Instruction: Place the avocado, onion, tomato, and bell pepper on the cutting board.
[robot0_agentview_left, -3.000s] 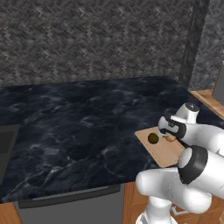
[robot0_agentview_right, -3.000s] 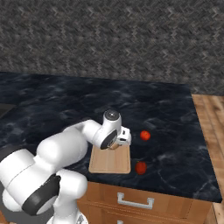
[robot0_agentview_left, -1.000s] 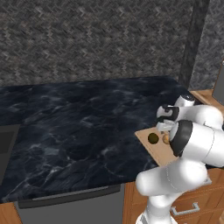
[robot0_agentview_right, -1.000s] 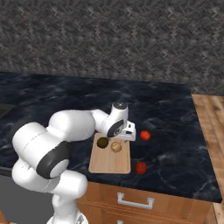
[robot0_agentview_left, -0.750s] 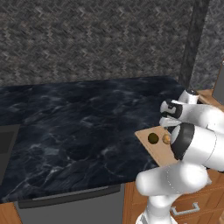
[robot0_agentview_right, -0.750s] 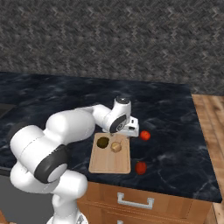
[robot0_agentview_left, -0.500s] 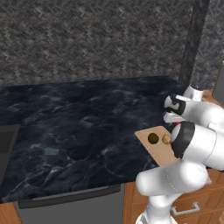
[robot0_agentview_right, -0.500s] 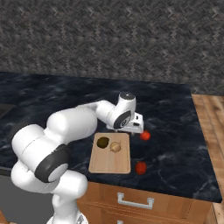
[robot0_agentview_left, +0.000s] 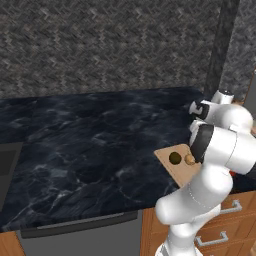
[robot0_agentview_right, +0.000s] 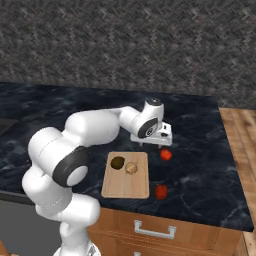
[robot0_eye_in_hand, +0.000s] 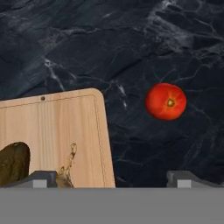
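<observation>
arm swung off cutting board twd 3 o'clock | gripper now over counter, just beside tomato | avocado + onion uncovered on board | jaws wide

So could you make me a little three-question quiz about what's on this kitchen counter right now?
1. True or false: the avocado and onion lie on the cutting board.
2. How many red items lie on the dark counter off the board?
3. The pincer is: A) open, B) shut on the tomato, C) shut on the onion.

Key: 1 true; 2 two; 3 A.
</observation>
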